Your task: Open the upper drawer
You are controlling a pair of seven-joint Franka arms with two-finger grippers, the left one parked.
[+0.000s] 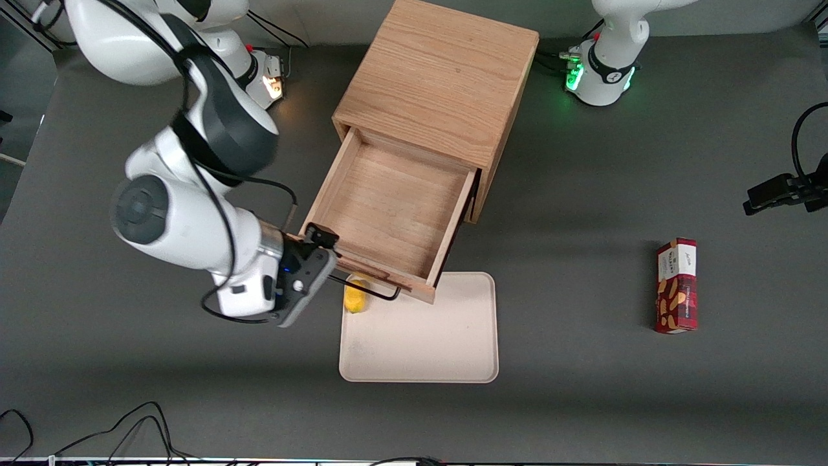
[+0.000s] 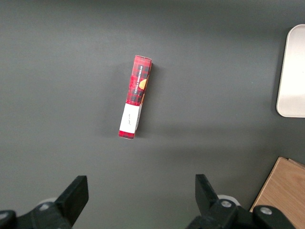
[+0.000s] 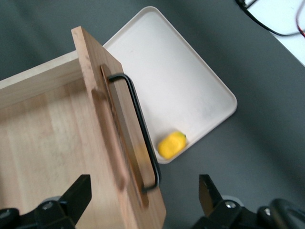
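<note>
The light-oak upper drawer (image 1: 388, 207) with its thin black wire handle (image 3: 138, 126) stands pulled well out of the wooden cabinet (image 1: 440, 84), its front edge over the cream plastic tray (image 1: 420, 336) (a small yellow object (image 3: 171, 144) lies on it). The right arm's two-finger gripper (image 1: 317, 259) hovers by the handle's end, fingers spread and holding nothing.

1. The working right arm (image 1: 187, 188) reaches in from its base toward the front camera, bent sharply at a white elbow joint.
2. Its wrist angles downward, with a black cable looping around it.
3. The gripper (image 1: 323, 255) sits at the arm's end, well above the table, nearer the front camera than the arm's base.
4. In the right wrist view its two dark fingers (image 3: 78, 195) stand wide apart, with nothing held between them.
</note>
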